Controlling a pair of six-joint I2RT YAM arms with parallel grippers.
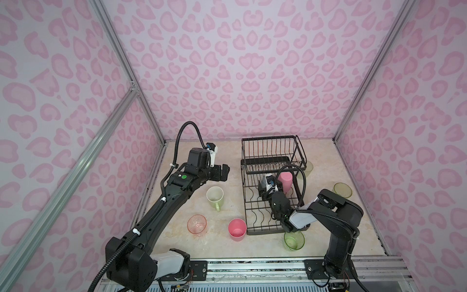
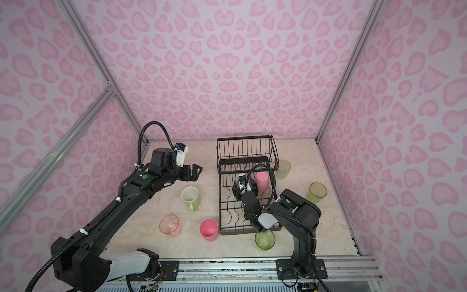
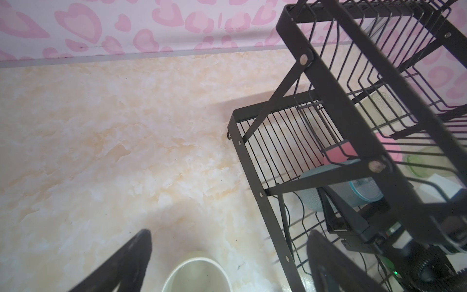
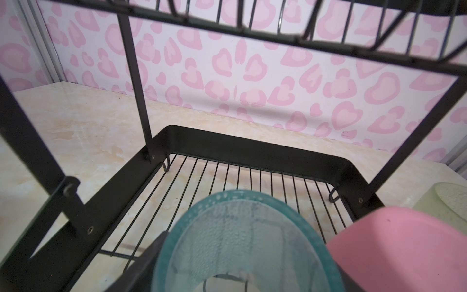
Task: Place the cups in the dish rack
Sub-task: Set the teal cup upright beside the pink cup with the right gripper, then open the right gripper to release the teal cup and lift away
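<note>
Tumbler, frosted teal (image 4: 242,240): lower centre of right wrist frame, over dish rack (image 4: 252,149) tray, beside pink tumbler (image 4: 404,247); right gripper (image 1: 264,191) straddles it, grip or slack unclear; best seated flat before withdrawal; left gripper (image 1: 225,174) agape, empty.

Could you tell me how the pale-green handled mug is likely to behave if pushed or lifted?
The pale-green mug stands upright and squat, so a low push would probably slide it rather than tip it. Its side handle could make it spin. Its smooth, stiff-looking wall may slip when gripped.
</note>
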